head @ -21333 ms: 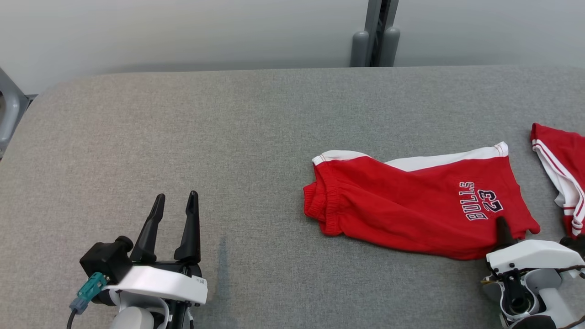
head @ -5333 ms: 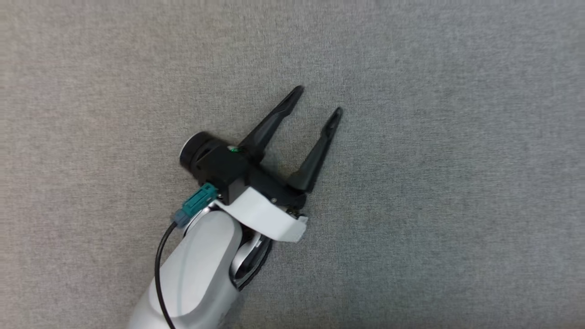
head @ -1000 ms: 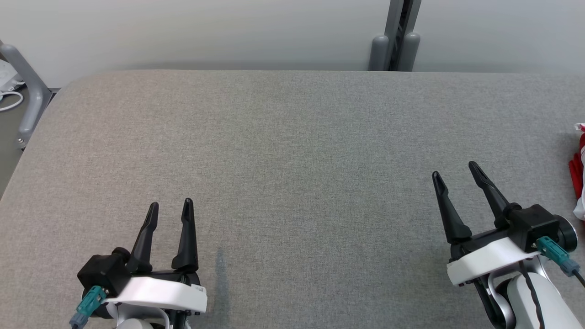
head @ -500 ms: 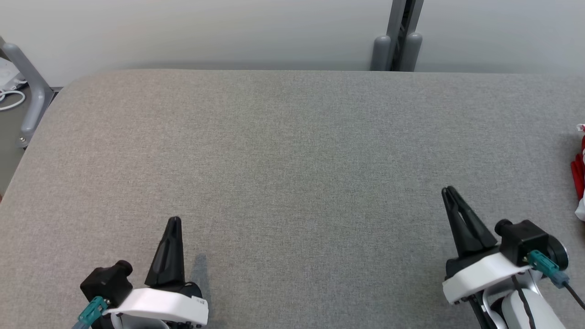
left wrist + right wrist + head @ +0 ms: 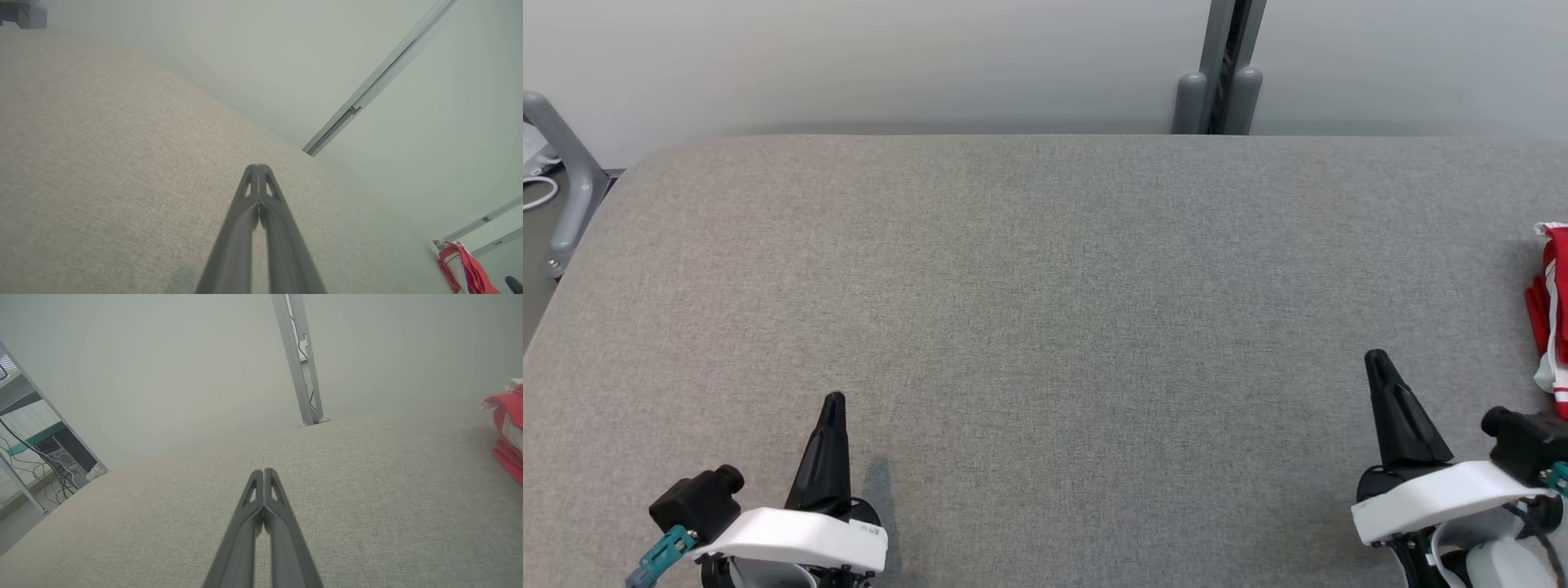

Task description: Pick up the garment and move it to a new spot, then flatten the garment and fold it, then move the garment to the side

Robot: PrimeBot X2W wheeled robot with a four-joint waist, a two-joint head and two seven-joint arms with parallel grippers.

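Note:
The red and white garment [image 5: 1553, 310] lies folded at the table's far right edge, cut off by the head view's border. It also appears as a red bundle [image 5: 461, 267] in the left wrist view and as a red stack [image 5: 508, 428] in the right wrist view. My left gripper [image 5: 833, 400] sits at the lower left, shut with nothing between its fingers. My right gripper [image 5: 1376, 358] sits at the lower right, also shut and empty, a short way left of the garment. Both wrist views show the closed tips, left [image 5: 258, 166] and right [image 5: 264, 471], over bare cloth.
The grey fabric table [image 5: 1029, 278] spreads wide between the two grippers. A grey post [image 5: 1218, 73] stands behind its far edge against the pale wall. A grey metal frame [image 5: 564, 188] stands off the table's left corner.
Both grippers went from open to shut over the last second. They drew back toward the near edge, the right one moving further right. The head camera shifted slightly.

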